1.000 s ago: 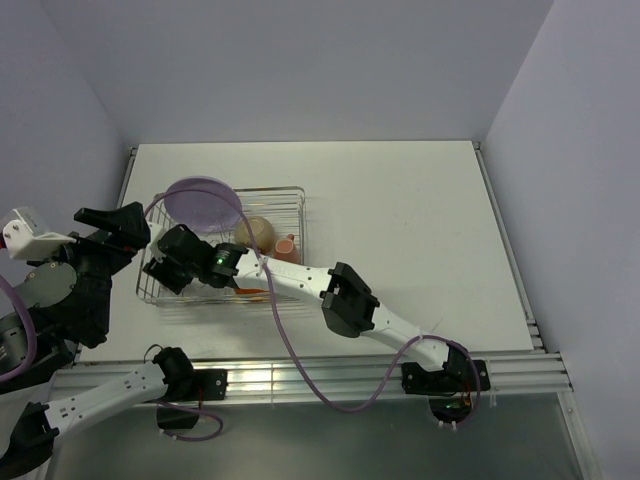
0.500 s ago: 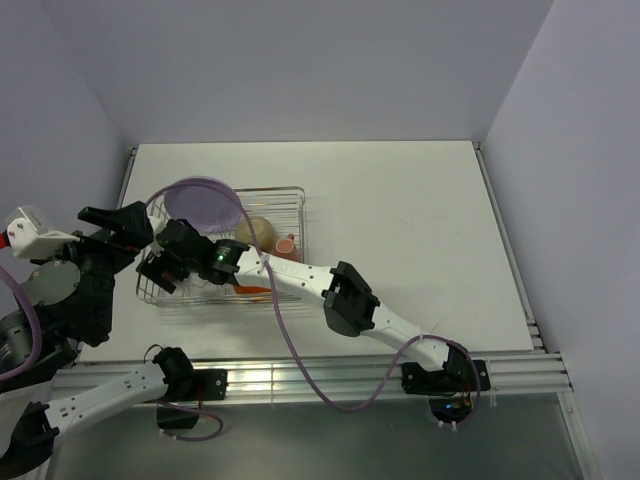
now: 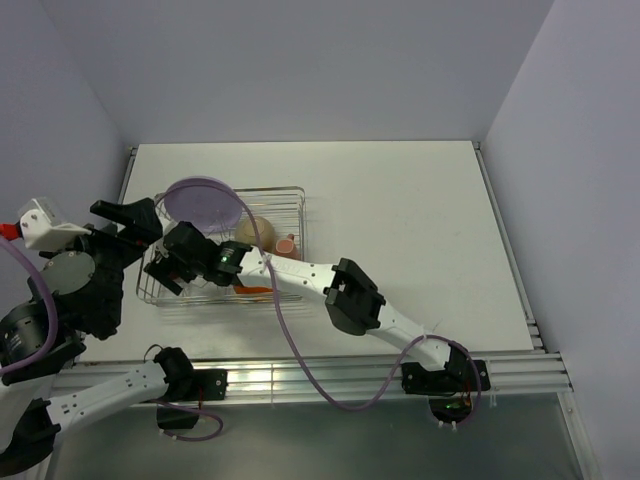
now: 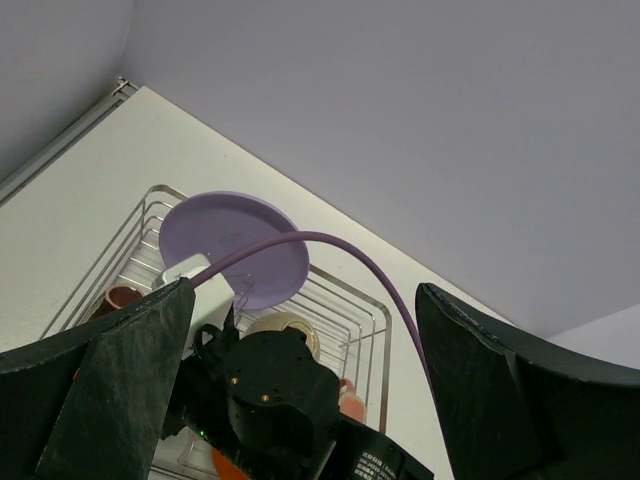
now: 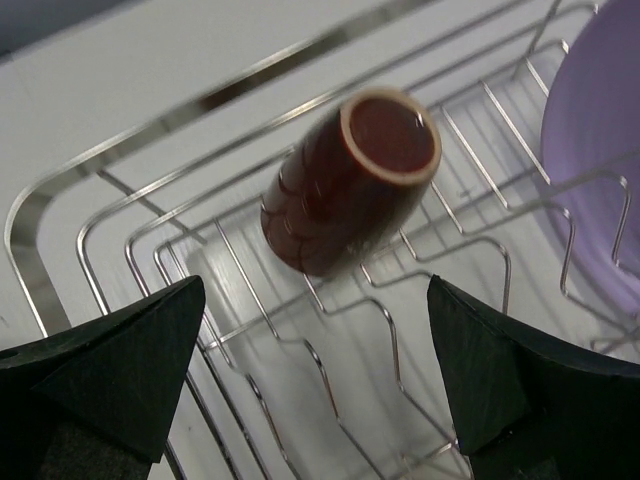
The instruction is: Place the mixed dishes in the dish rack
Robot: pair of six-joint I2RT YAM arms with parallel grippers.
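Note:
The dish rack (image 3: 290, 200) holds the lilac plate (image 3: 203, 205) upright at its back left. It also holds the beige bowl (image 3: 258, 232), the pink cup (image 3: 287, 245) and the orange bowl (image 3: 252, 291). My right gripper (image 3: 166, 266) hovers over the rack's left end, open. In its wrist view the small dark cup (image 5: 345, 185) lies on its side on the wires, free of the open right gripper (image 5: 320, 390), with the plate (image 5: 600, 150) to the right. My left gripper (image 4: 315, 390) is open and empty, held above the rack's left side (image 3: 128, 225).
The right arm's wrist (image 4: 265, 385) and its purple cable (image 4: 330, 245) fill the space between my left fingers. The rack's wire rim (image 4: 378, 312) and upright prongs (image 5: 505, 270) surround the dishes. White table (image 3: 400, 220) stretches to the right, grey walls around.
My right gripper has opened fully and let go of the dark cup, which now lies in the rack. The left arm has shifted slightly toward the rack.

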